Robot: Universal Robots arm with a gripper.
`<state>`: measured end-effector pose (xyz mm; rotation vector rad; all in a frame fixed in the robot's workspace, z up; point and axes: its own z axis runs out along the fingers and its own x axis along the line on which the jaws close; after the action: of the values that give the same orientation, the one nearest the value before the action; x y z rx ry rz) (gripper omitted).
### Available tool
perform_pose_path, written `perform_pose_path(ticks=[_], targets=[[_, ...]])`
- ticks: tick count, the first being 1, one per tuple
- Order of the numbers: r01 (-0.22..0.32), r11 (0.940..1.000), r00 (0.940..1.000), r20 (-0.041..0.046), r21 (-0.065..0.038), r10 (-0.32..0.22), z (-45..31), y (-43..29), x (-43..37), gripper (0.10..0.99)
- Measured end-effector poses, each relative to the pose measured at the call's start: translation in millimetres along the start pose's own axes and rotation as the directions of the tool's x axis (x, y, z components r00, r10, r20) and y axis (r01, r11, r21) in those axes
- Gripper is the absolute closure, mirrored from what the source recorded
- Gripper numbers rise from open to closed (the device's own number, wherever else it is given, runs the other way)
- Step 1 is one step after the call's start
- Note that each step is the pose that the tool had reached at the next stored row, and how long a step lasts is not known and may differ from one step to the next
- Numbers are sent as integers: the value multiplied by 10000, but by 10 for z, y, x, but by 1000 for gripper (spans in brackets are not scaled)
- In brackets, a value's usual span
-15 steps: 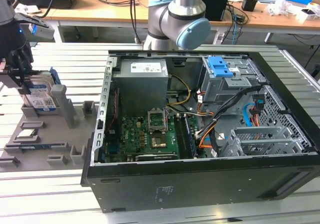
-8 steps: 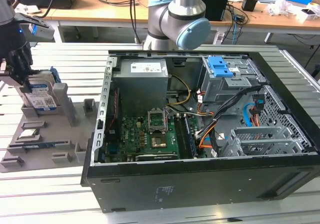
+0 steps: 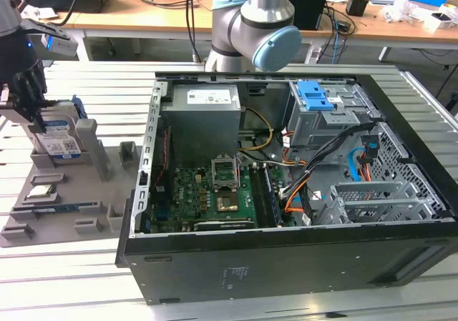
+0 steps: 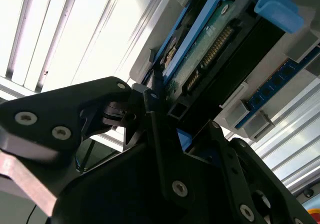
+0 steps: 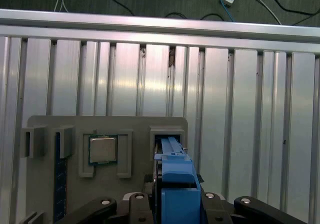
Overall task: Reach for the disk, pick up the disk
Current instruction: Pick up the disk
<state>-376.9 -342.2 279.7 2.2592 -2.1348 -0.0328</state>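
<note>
At the exterior view's far left, find gripper down at the left end of the disk. Finger state: cannot tell, clamped or merely flanking. Note the disk upright on edge in a slot of the grey holder tray, blue rail uppermost. See processor chip flat on the same tray. Further right, well apart: open computer case.

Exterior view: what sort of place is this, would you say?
Probably a robotics lab or electronics workshop. An opened computer case sits on a slotted aluminium table, a grey fixture beside it holds parts including the disk, and cable-strewn desks stand behind.
</note>
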Motion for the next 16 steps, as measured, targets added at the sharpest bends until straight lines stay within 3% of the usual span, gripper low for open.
perform_pose_path(ticks=[8,16], targets=[[0,10000,10000,1,3,0,-1,0,0,722],[1,10000,10000,0,0,-1,-131,2,0,722]])
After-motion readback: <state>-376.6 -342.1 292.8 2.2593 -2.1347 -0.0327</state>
